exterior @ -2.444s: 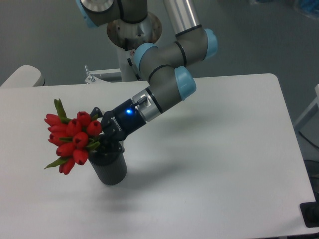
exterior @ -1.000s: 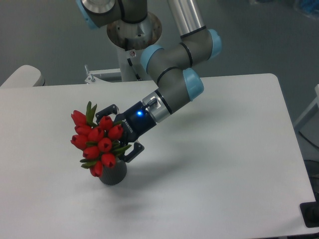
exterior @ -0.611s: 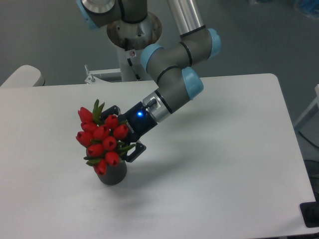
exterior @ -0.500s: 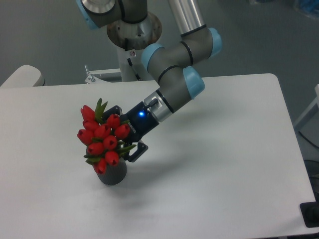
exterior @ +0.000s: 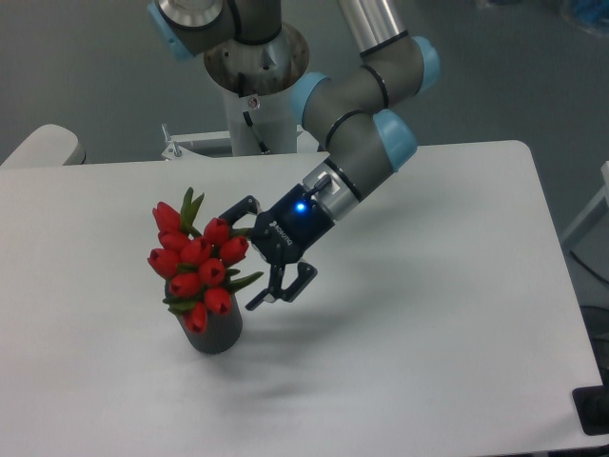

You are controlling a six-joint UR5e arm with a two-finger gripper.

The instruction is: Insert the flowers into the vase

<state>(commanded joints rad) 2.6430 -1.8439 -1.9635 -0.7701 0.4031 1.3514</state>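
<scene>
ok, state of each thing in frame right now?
tulip bunch: standing in the vase, leaning slightly left, nothing holding it
vase: upright on the table, stems inside
gripper: open, empty, just right of the tulips
table: white, carrying the vase

Vase (exterior: 215, 333) rim and upper wall hidden behind flowers (exterior: 195, 262); ribbing too small to tell. Flower stems hidden inside bunch and vase. Table (exterior: 428, 314) left corner and near edge cut off by frame. Arm (exterior: 366, 114) upper links cut off at top edge.
</scene>
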